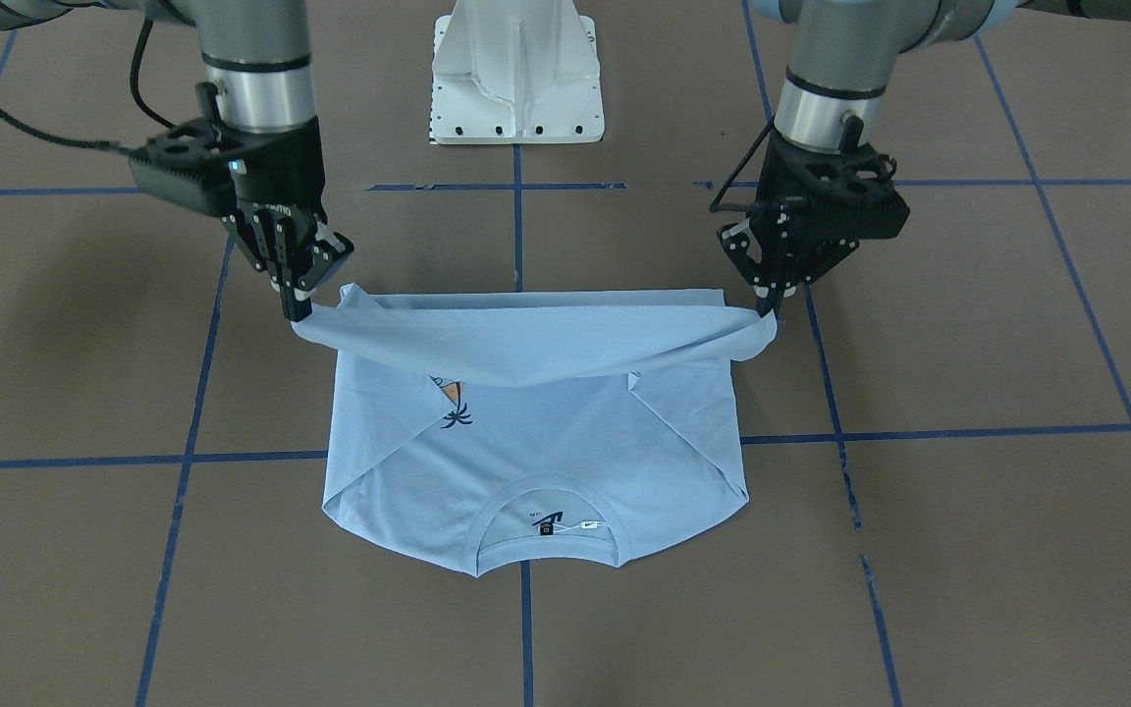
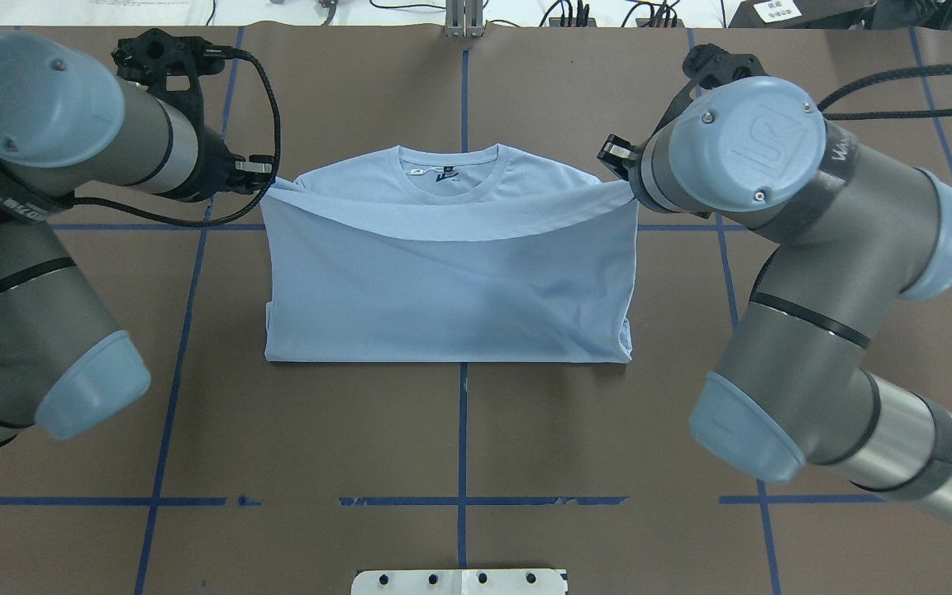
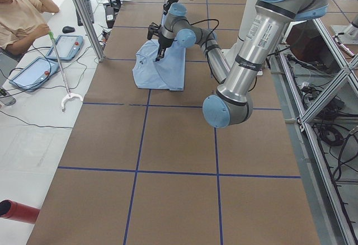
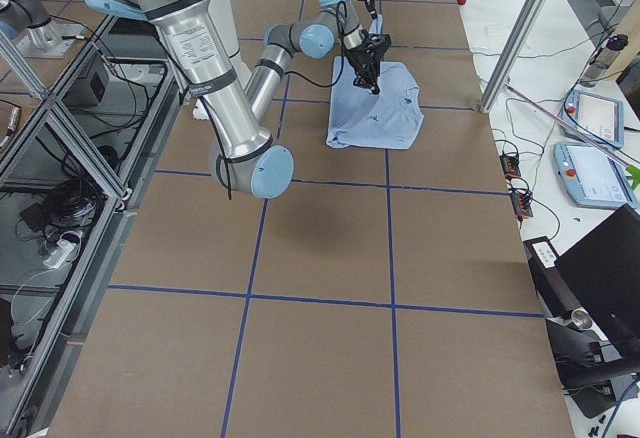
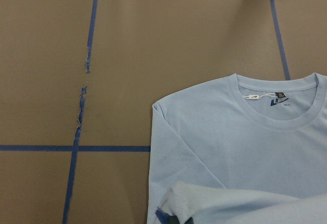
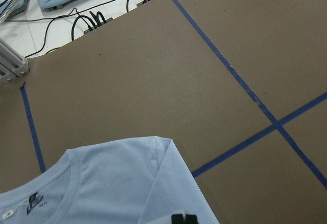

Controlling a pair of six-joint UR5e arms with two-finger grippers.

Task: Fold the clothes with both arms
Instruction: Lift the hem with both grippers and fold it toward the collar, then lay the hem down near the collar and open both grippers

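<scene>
The light blue T-shirt (image 1: 546,452) lies flat with its sleeves folded in and its collar (image 1: 546,520) on the side far from the robot. Its chest print (image 1: 453,398) half shows under the raised hem. My left gripper (image 1: 774,306) is shut on one hem corner, and my right gripper (image 1: 298,306) is shut on the other. Together they hold the hem lifted over the shirt's body. In the overhead view the hem fold covers the T-shirt (image 2: 451,289) almost up to the collar (image 2: 449,169), with the left gripper (image 2: 265,175) and right gripper (image 2: 621,165) at its sides.
The white pedestal base (image 1: 516,74) stands on the robot's side of the shirt. Blue tape lines (image 1: 521,226) grid the brown table. An operator (image 3: 19,15) with tablets (image 3: 39,60) sits past the far table edge. Metal frame posts (image 4: 525,18) stand there.
</scene>
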